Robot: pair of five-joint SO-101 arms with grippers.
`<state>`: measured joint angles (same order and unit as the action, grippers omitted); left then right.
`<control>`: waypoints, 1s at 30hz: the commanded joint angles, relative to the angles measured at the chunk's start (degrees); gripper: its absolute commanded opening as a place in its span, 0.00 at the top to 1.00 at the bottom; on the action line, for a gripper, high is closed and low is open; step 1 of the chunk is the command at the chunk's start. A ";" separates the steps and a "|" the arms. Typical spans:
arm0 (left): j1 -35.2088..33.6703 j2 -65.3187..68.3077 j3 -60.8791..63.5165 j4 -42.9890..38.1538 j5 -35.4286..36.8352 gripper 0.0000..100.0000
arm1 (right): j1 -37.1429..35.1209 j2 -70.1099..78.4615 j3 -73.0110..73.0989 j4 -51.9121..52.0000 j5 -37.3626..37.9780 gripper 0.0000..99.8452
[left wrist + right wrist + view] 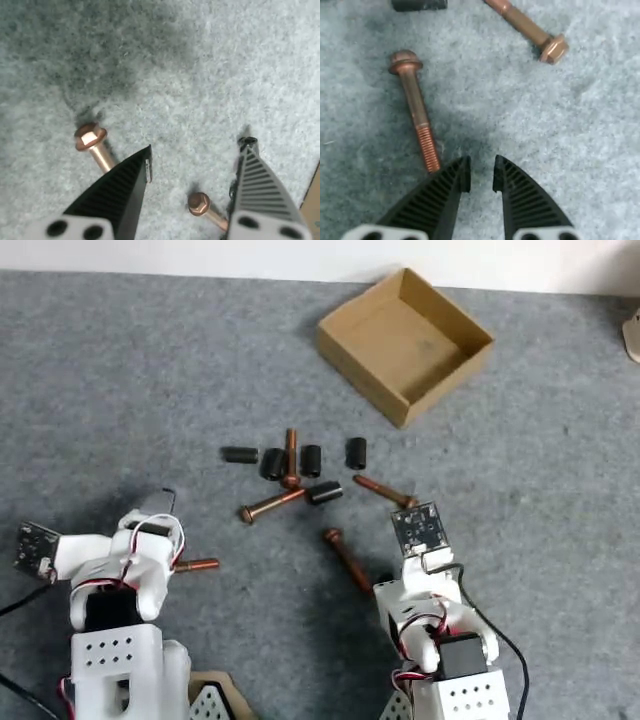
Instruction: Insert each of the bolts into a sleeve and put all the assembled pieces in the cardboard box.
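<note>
5 black sleeves and 3 bolts lie clustered near the cardboard box, on its robot-facing side. Farther from the box, a 4th bolt lies beside the right gripper, whose fingers are narrowly apart. Farthest from the box, the left gripper gapes wide over 2 more bolts, seemingly touching neither.

Copper bolts, black sleeves, brown box
</note>
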<state>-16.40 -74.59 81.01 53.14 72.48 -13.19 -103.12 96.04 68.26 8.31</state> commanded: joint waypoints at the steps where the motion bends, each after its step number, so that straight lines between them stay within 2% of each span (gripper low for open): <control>1: -0.84 -0.92 0.04 -1.05 0.00 0.74 | 0.22 -0.75 8.84 0.22 0.53 0.91; 6: -1.36 -0.92 5.23 -1.23 6.68 0.74 | 0.22 -0.75 8.84 0.22 0.53 0.91; 13: -1.27 -0.48 5.32 -0.62 7.21 0.74 | 0.22 -0.75 8.84 0.22 0.53 0.91; 18: -0.75 -0.48 4.44 4.66 7.21 0.74 | 0.22 -0.75 8.84 0.22 0.53 0.91; 30: -0.75 -0.66 5.85 5.71 7.21 0.73 | 0.22 -0.75 8.84 0.22 0.53 0.91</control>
<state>-17.36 -74.59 87.08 58.59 79.16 -13.19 -103.12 96.04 68.26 8.31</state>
